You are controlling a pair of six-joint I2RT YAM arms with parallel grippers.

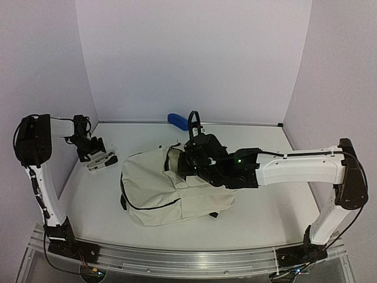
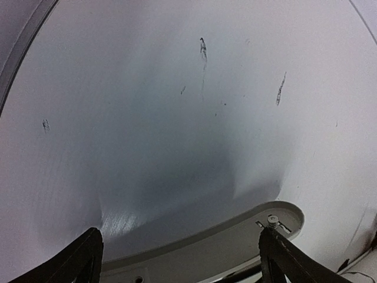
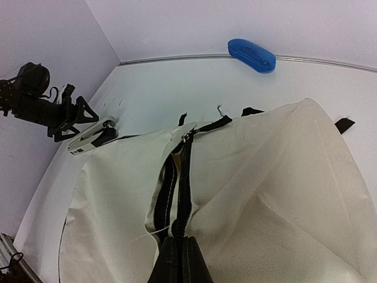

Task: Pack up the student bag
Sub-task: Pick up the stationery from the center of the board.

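Note:
The student bag (image 1: 168, 191) is a large cream backpack lying flat in the middle of the table, with its black zipper (image 3: 184, 177) partly parted near the top. My right gripper (image 3: 181, 240) is shut on the zipper edge of the bag (image 3: 265, 177), and in the top view it (image 1: 186, 164) sits over the bag's upper end. Far to the left, my left gripper (image 1: 95, 154) hangs open just above a white and black stapler-like tool (image 1: 103, 160). In the left wrist view that pale tool (image 2: 235, 239) lies between the spread fingers (image 2: 85, 259), not touched.
A blue oblong case (image 1: 178, 121) lies by the back wall, also in the right wrist view (image 3: 252, 55). The left wall stands close behind the left arm. The stapler-like tool (image 3: 91, 137) rests just left of the bag.

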